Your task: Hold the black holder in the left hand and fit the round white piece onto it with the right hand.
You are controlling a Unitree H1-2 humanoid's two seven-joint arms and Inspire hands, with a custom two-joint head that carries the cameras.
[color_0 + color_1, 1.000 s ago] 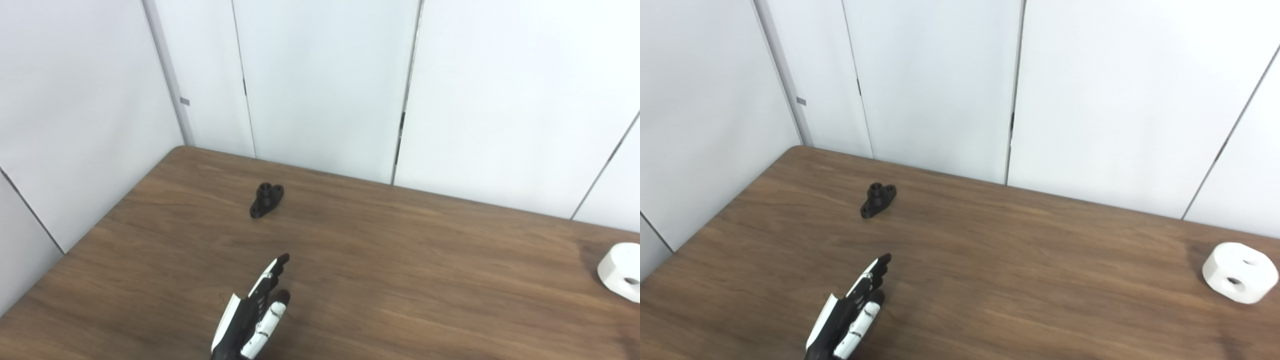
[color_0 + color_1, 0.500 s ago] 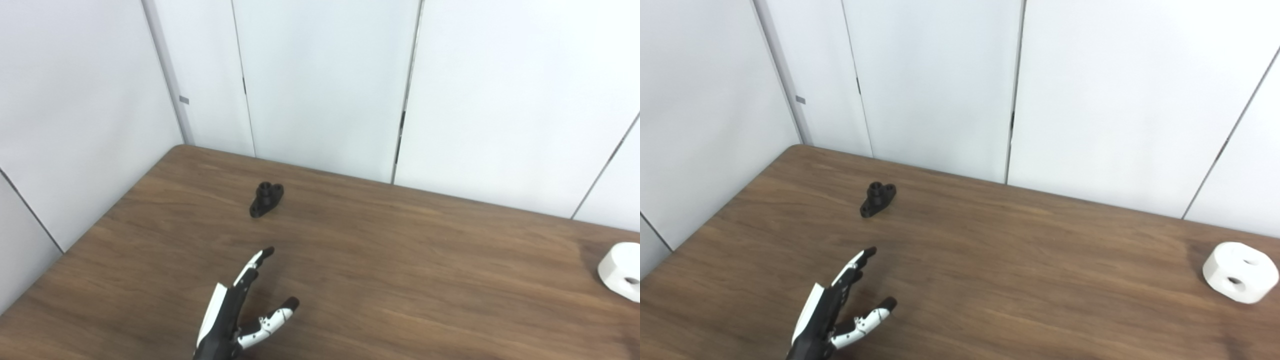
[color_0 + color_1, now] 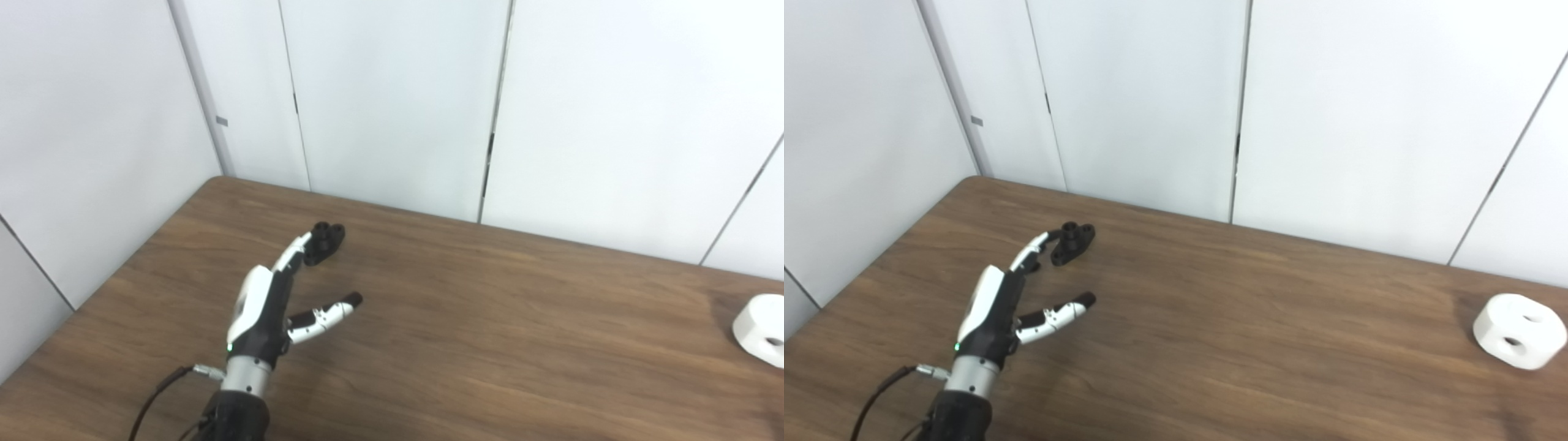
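The small black holder (image 3: 324, 241) lies on the brown table (image 3: 490, 318) toward its far left corner. My left hand (image 3: 269, 303) is open, its fingers stretched toward the holder and its thumb spread out to the right. The fingertips (image 3: 1044, 237) overlap the holder's near left side; I cannot tell whether they touch it. Far off at the table's right edge sits the round white piece (image 3: 1518, 331), with holes in its top and side. My right hand is out of sight.
White wall panels (image 3: 392, 104) stand close behind the table's far edge and along its left side. A cable (image 3: 876, 392) trails from my left wrist at the lower left.
My left hand has reached forward and up the table from the bottom edge to the holder, and its thumb has spread away from the fingers. The holder and white piece have not moved.
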